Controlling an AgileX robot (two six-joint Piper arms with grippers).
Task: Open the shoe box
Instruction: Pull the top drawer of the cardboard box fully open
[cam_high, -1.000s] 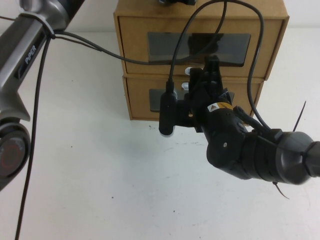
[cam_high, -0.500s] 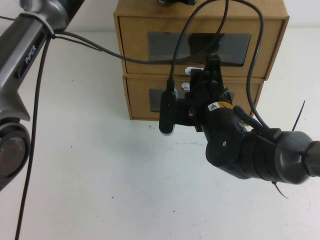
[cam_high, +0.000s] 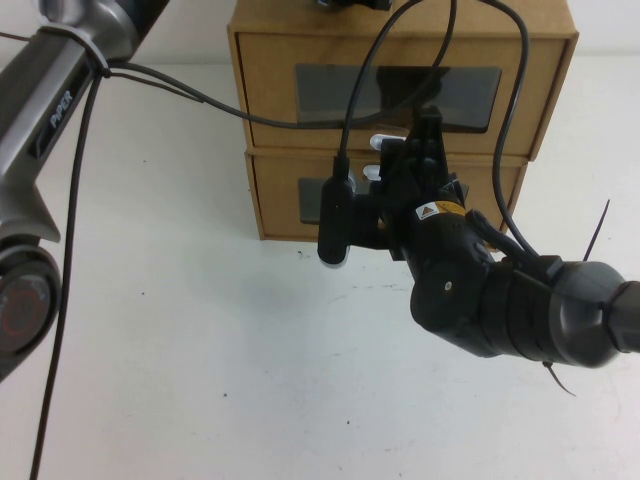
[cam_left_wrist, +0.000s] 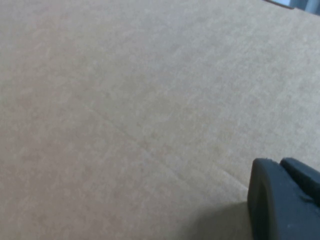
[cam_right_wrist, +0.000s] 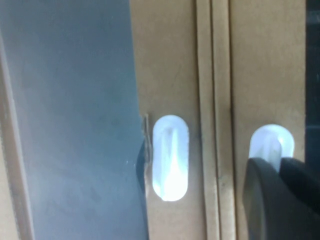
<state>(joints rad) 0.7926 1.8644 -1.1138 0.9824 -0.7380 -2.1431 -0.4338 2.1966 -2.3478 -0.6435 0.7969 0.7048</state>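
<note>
Jaws of right gripper (cam_high: 427, 125) shut beside lower handle (cam_right_wrist: 271, 140); left gripper (cam_left_wrist: 282, 195) atop upper shoe box (cam_left_wrist: 125, 110)

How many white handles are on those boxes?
2: upper handle on the top box, lower handle on the bottom box. Right gripper shut beside them; left gripper over cardboard. Others possibly hidden.

Shoe boxes (cam_high: 268, 60): matt brown cardboard. Windows (cam_high: 330, 88): dark, glossy film. Pull tabs (cam_right_wrist: 170, 157): smooth translucent white plastic.
</note>
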